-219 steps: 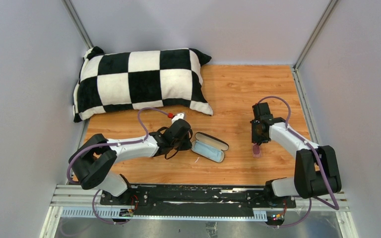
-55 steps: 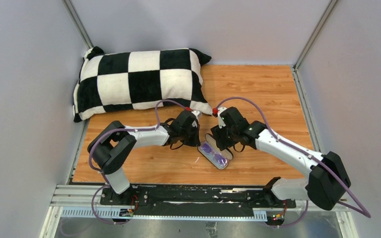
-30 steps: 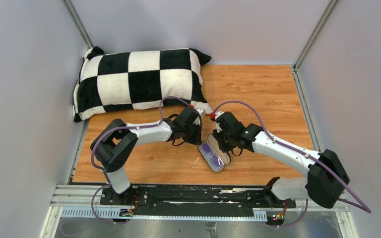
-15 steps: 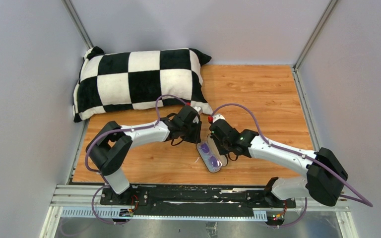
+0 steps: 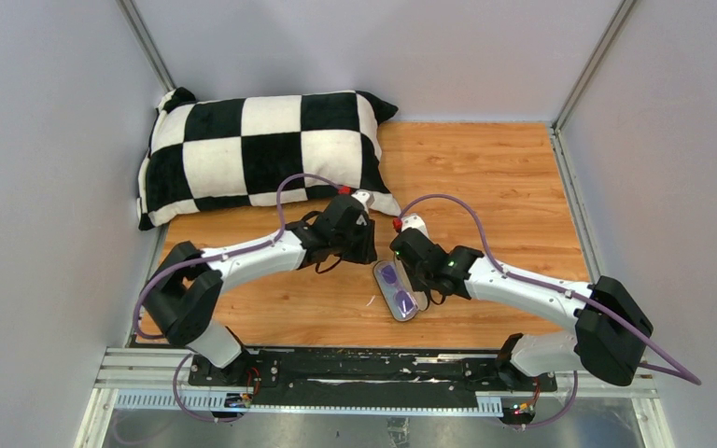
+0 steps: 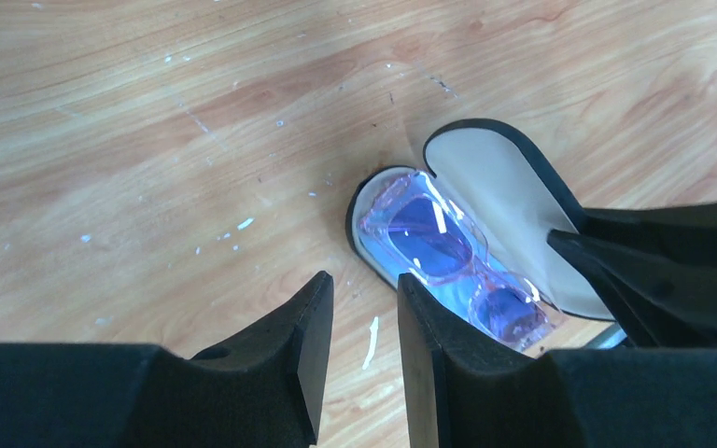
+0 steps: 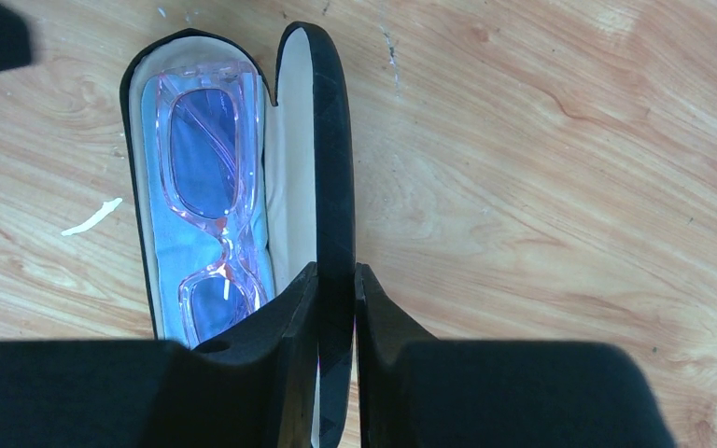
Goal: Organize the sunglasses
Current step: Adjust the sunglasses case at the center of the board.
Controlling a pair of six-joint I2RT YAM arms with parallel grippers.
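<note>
The wooden counter (image 5: 485, 177) fills the floor of the booth, with a black-and-white checked pillow (image 5: 261, 154) lying across its far left corner. The left arm (image 5: 243, 261) and the right arm (image 5: 523, 285) both reach in toward the middle of the counter, and their wrists end close together on either side of a black case (image 5: 397, 291).

The case lies open on the bare wood near the middle of the counter, closer to the near edge than to the pillow. Its beige-lined lid (image 7: 331, 140) is raised on the right arm's side. A light blue cloth (image 7: 154, 233) lines the lower half of the case. The sunglasses (image 7: 207, 177) lie on the cloth, lengthwise inside the case, with the pink frame and purple lenses facing up.

The right gripper (image 7: 336, 275) is clamped on the case, with one finger on each side of the lid's black rim. The left gripper (image 6: 364, 299) hangs over the wood just beside the rounded end of the case, not touching it. Its fingers are a narrow slot apart with nothing between them.

A small white scrap (image 7: 91, 217) lies on the counter just beside the case, on the side away from the lid.
</note>
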